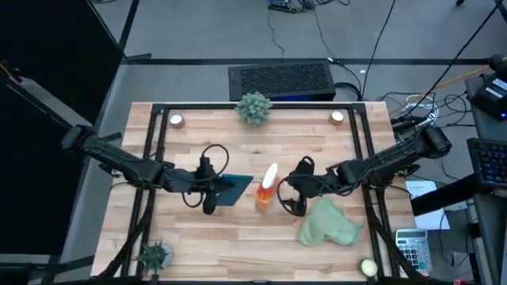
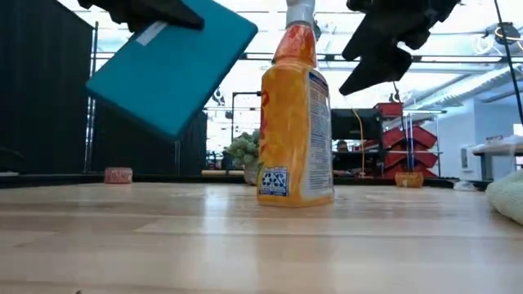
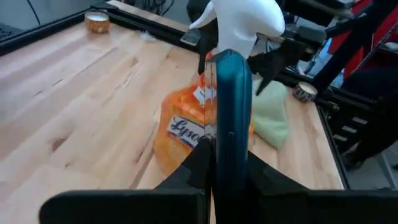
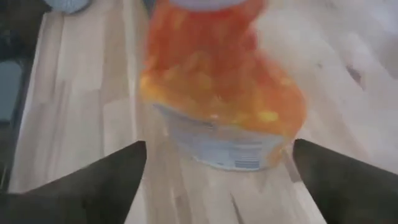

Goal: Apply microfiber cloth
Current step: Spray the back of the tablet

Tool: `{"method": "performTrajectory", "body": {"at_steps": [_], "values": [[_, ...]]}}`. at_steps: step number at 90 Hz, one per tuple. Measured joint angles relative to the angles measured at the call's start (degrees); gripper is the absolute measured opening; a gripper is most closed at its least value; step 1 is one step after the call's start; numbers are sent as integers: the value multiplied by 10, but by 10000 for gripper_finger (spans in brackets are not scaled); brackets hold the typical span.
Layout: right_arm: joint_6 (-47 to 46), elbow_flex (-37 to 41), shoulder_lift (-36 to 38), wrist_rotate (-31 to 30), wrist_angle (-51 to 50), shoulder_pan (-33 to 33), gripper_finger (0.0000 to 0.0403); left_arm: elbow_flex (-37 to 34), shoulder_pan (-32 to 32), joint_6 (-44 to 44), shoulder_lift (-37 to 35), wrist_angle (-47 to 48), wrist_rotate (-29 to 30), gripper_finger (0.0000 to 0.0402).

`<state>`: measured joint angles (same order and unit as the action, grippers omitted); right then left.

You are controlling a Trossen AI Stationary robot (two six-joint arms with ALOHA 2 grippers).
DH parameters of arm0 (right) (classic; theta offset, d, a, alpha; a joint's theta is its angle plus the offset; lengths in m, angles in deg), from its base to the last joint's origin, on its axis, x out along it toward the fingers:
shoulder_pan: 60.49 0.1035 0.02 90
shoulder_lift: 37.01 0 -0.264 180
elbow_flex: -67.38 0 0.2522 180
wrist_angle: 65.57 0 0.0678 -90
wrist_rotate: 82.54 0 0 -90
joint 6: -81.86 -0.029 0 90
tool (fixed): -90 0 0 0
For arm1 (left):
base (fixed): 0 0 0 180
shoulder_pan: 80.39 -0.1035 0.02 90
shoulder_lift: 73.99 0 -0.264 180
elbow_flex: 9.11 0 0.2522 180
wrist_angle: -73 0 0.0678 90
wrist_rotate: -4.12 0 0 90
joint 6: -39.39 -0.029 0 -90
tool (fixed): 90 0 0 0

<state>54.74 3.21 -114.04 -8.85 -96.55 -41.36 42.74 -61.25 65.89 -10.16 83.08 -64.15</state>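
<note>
The pale green microfiber cloth (image 1: 329,224) lies rumpled on the wooden table, near the right side; it also shows in the left wrist view (image 3: 272,117) and at the low view's edge (image 2: 511,196). An orange spray bottle (image 1: 267,190) with a white trigger top stands upright at the table's middle. My left gripper (image 1: 211,190) is shut on a teal tablet (image 2: 172,65) left of the bottle. My right gripper (image 1: 291,195) hangs open just right of the bottle, raised beside its top (image 2: 384,49). Its fingers stand apart with the bottle (image 4: 224,106) ahead of them, untouched. My left gripper pinches the teal tablet's two flat faces between its two fingers, at the tablet's left end (image 3: 225,155). The fingers come level from the table's left. The tablet stands on edge in the hold, tilted, lifted clear of the table.
A spiky green plant (image 1: 253,107) stands at the far edge and another (image 1: 154,255) at the near left corner. Small candles (image 1: 176,120) (image 1: 337,117) sit at the far corners, a yellow ball (image 1: 368,267) near right. Black frame rails (image 1: 150,158) run along the table's sides.
</note>
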Motion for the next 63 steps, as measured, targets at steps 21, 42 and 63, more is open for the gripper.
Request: {"method": "performTrajectory", "body": {"at_steps": [21, 42, 63], "values": [[-1, -4, 1, 32, 35, 15, 385, 0, 0, 0, 0, 0, 0, 12], [26, -17, 15, -69, 63, 61, 385, 0, 0, 2, 0, -1, -1, 12], [91, -17, 10, -435, 90, 166, 384, 0, 0, 2, 0, -3, -3, 12]]}}
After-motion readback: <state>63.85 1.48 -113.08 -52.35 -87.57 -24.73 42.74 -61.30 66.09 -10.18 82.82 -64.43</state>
